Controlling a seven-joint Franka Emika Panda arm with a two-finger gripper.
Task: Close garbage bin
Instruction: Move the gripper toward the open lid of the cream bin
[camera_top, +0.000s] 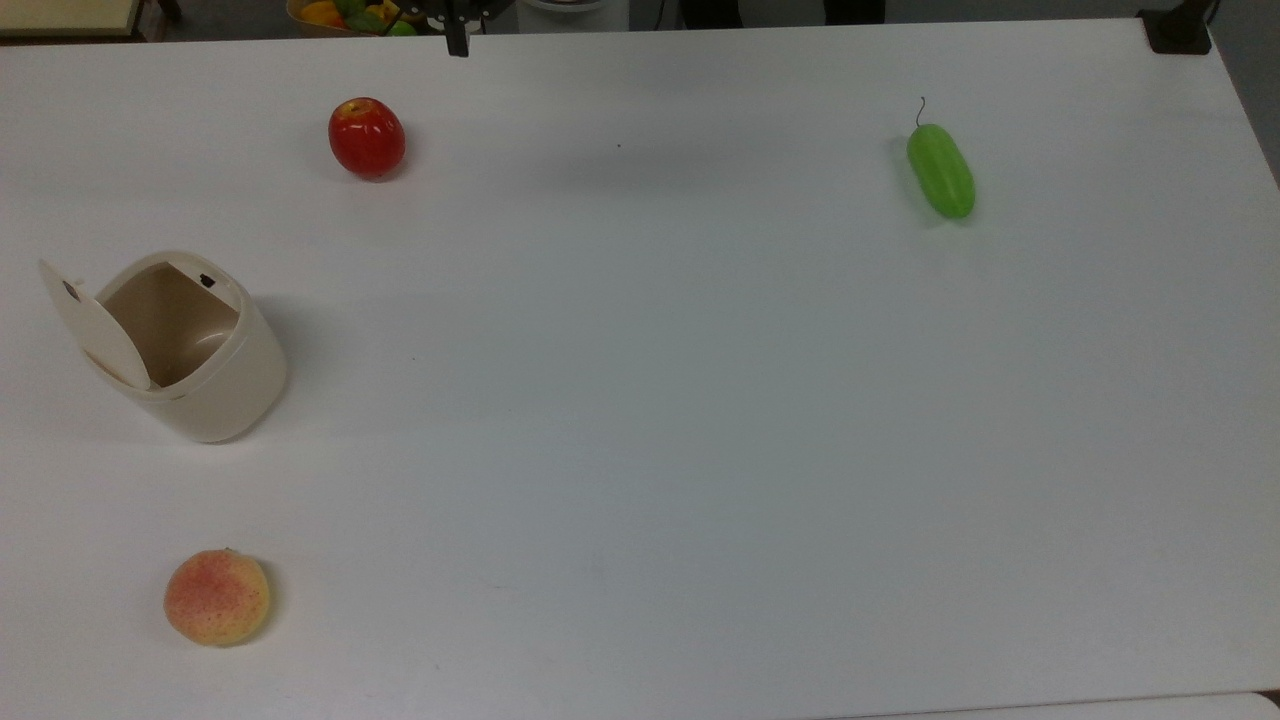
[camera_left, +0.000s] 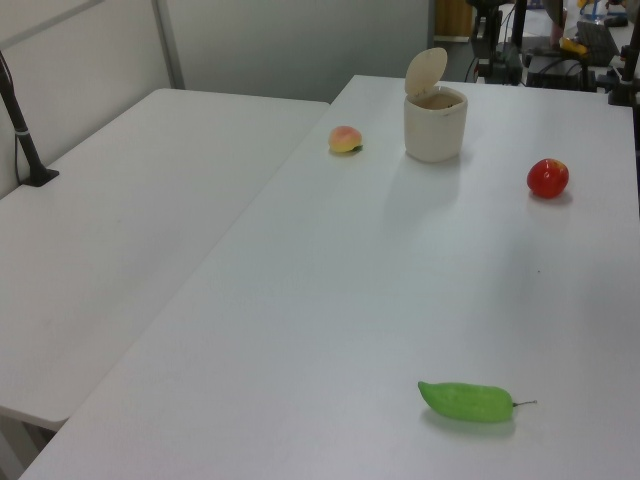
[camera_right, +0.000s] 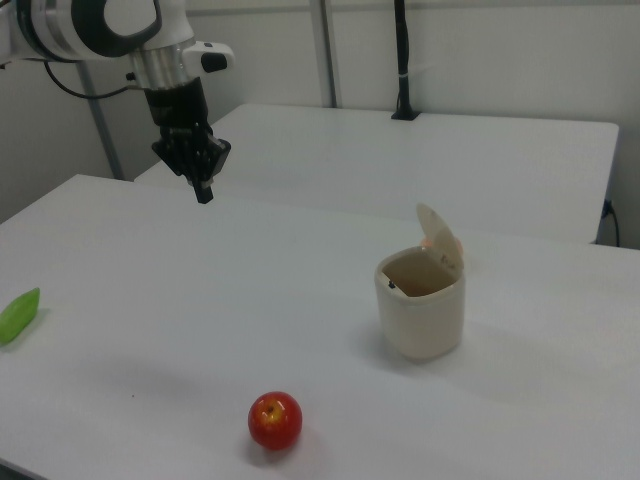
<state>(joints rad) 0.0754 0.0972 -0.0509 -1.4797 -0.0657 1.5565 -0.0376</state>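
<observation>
On the white table (camera_top: 640, 400), the bin (camera_top: 215, 375) stands at the top view's left edge, lid (camera_top: 85, 325) up, no readable writing on it. Well apart, the gripper (camera_right: 203, 192) hangs high, fingers pinched together, holding nothing.

Robot arm at upper left, its hand (camera_right: 204, 190) pointing down with fingers together, cream garbage bin (camera_right: 421, 305) right of centre, lid raised, red apple (camera_right: 275, 420) at bottom centre, green vegetable (camera_right: 17, 314) at left edge, white tabletop (camera_right: 200, 290)
</observation>
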